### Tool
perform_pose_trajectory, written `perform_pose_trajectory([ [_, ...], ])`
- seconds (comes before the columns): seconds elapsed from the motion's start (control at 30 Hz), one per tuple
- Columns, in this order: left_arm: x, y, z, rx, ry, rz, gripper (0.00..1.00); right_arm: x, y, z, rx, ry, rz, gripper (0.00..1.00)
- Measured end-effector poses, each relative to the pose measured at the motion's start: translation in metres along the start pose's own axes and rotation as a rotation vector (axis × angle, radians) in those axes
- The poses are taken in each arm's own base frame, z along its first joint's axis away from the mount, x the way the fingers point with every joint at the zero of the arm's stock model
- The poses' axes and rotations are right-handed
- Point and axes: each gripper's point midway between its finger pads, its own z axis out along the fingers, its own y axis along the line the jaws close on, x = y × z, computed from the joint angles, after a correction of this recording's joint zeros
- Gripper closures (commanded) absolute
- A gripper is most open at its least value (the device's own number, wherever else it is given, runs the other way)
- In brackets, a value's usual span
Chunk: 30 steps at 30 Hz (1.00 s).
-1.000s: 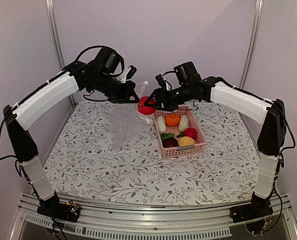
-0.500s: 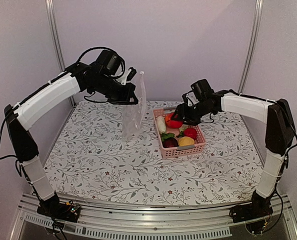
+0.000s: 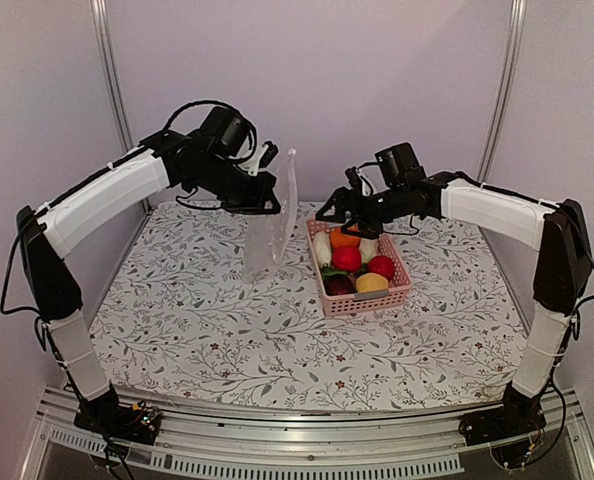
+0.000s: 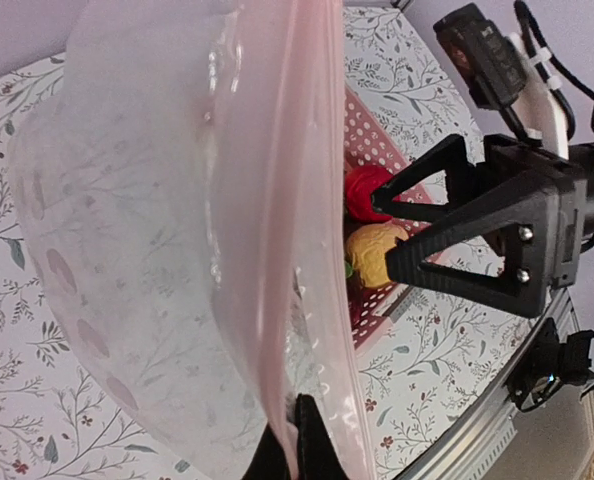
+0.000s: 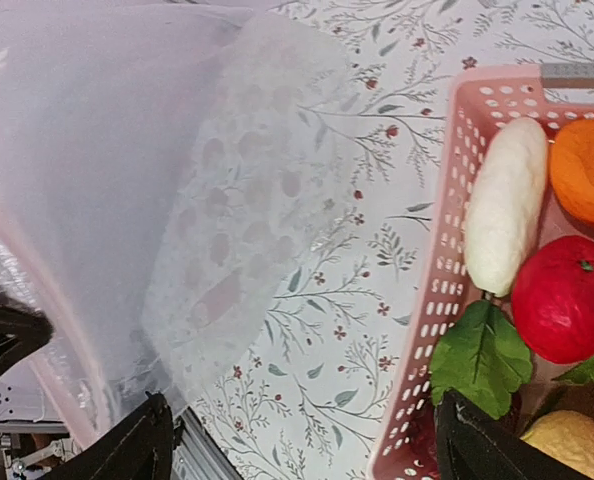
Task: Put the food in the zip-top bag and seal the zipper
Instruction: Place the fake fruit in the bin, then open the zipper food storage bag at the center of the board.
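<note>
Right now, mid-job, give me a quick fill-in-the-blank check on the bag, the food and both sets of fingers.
The food lies in the ___ basket.
The right fingers are ___, gripping nothing.
The left fingers hold up the zip-top bag, which is ___ of food.
Missing: pink; open; empty.

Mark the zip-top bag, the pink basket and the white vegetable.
zip-top bag (image 4: 127,220), left wrist view, its clear side panel.
pink basket (image 5: 442,270), right wrist view, its lattice side wall.
white vegetable (image 5: 505,205), right wrist view, its middle.
</note>
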Motion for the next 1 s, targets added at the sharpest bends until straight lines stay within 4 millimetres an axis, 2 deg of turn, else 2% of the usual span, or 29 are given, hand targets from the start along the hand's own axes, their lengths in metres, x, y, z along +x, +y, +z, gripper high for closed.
perform_pose_trajectory([
  [0.1,0.0,0.0,0.005,0.003,0.003,-0.001,1.0,-0.004,0.042,-0.011,-0.12,-0.023,-0.055,0.13],
  [0.2,0.0,0.001,0.011,0.004,0.012,-0.003,1.0,-0.009,0.076,-0.017,-0.214,-0.042,-0.11,0.17],
  [0.37,0.001,-0.001,0.013,0.014,0.018,-0.006,1.0,-0.012,0.107,-0.02,-0.31,-0.051,-0.163,0.3],
  [0.53,0.001,-0.002,0.013,0.021,0.019,-0.006,1.0,-0.019,0.106,-0.007,-0.309,-0.058,-0.145,0.34],
  [0.67,0.001,-0.003,0.013,0.022,0.02,-0.006,1.0,-0.022,0.098,0.011,-0.286,-0.05,-0.113,0.45],
  [0.77,0.001,-0.003,0.012,0.022,0.019,-0.006,1.0,-0.024,0.095,0.022,-0.276,-0.045,-0.1,0.64],
  [0.87,0.001,-0.003,0.012,0.022,0.019,-0.006,1.0,-0.026,0.092,0.03,-0.262,-0.045,-0.088,0.96],
  [0.9,0.002,-0.003,0.012,0.021,0.021,-0.006,1.0,-0.026,0.091,0.033,-0.254,-0.046,-0.08,1.0],
  [1.0,0.004,0.004,0.011,-0.02,0.029,-0.011,1.0,-0.029,0.085,0.036,-0.212,-0.045,-0.056,1.0],
])
